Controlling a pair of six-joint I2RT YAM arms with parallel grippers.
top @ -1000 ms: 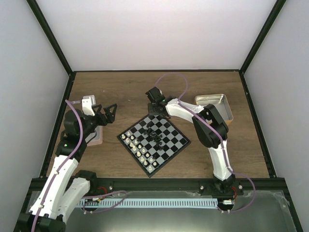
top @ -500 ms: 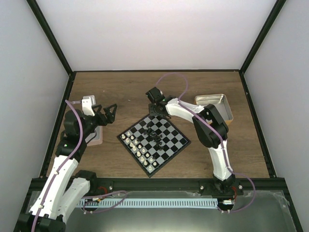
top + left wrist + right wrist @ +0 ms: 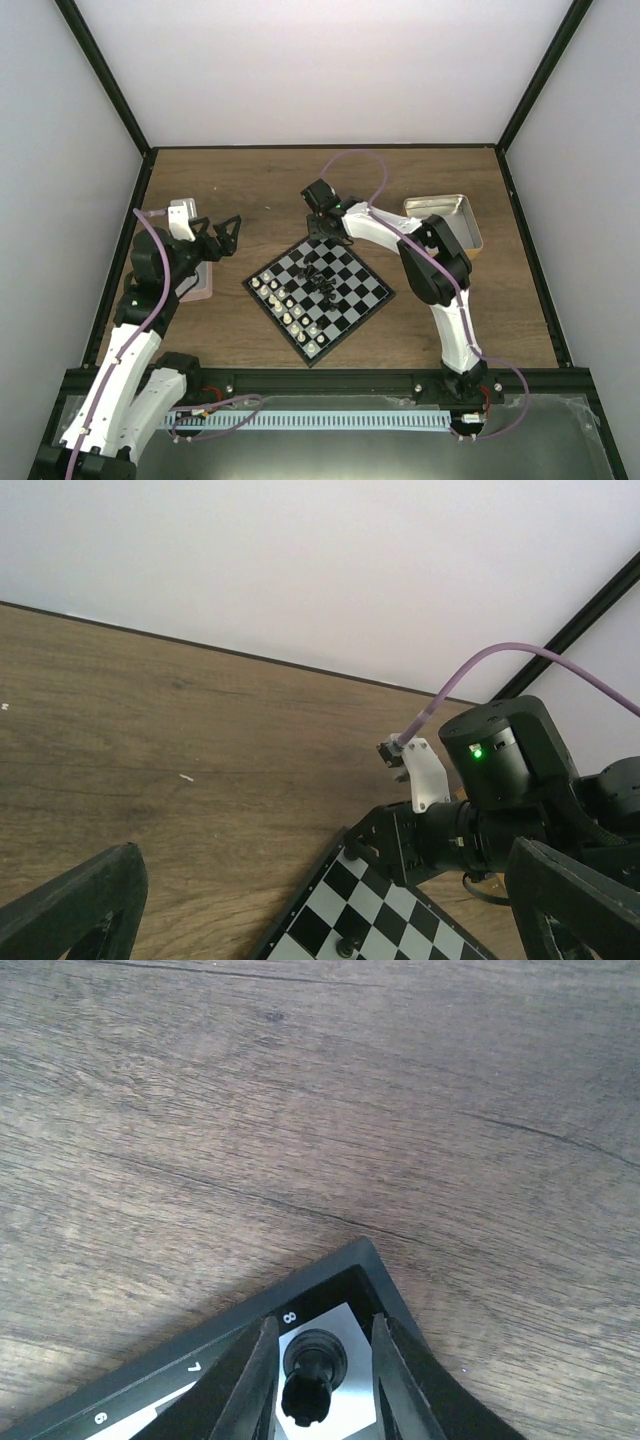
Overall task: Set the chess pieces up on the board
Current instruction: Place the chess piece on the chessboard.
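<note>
The board [image 3: 367, 291] lies turned like a diamond in the middle of the table. White chess pieces [image 3: 290, 310] line its near-left edge, and black ones [image 3: 322, 278] cluster near its centre. My right gripper [image 3: 318, 232] hangs over the board's far corner. In the right wrist view, a black piece [image 3: 312, 1375] stands upright on the light corner square beside the "8". My right gripper [image 3: 322, 1400] is open, with a gap on each side of the piece. My left gripper [image 3: 228, 237] is wide open and empty, off the board's left side.
A metal tray with a tan rim [image 3: 470, 222] sits at the right, behind the right arm. Another tray with a pink rim [image 3: 203, 290] lies under the left arm. The left wrist view shows the board's far corner [image 3: 335, 880], a black pawn [image 3: 345, 946] and the right arm's wrist [image 3: 500, 780].
My right gripper's jaws have parted from the black piece, which now stands on the corner square. The left arm has barely moved.
</note>
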